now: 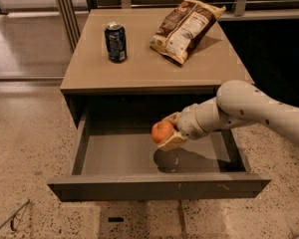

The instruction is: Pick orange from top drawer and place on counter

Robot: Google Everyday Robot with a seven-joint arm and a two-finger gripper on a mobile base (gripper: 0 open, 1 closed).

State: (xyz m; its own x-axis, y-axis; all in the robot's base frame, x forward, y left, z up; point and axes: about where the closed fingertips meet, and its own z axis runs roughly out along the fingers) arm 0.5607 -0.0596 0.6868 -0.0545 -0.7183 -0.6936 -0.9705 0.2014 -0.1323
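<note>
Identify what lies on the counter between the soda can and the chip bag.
Only bare counter, per the camera view; the gripper holds the orange over the top drawer.

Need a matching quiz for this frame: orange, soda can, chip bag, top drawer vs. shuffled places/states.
1 orange
2 soda can
3 chip bag
4 top drawer

A pulled open
B upright on counter, left in view
C lying on counter, right in view
D in the gripper, over the drawer bottom

Pairs: 1-D, 2-B, 3-C, 4-A
</note>
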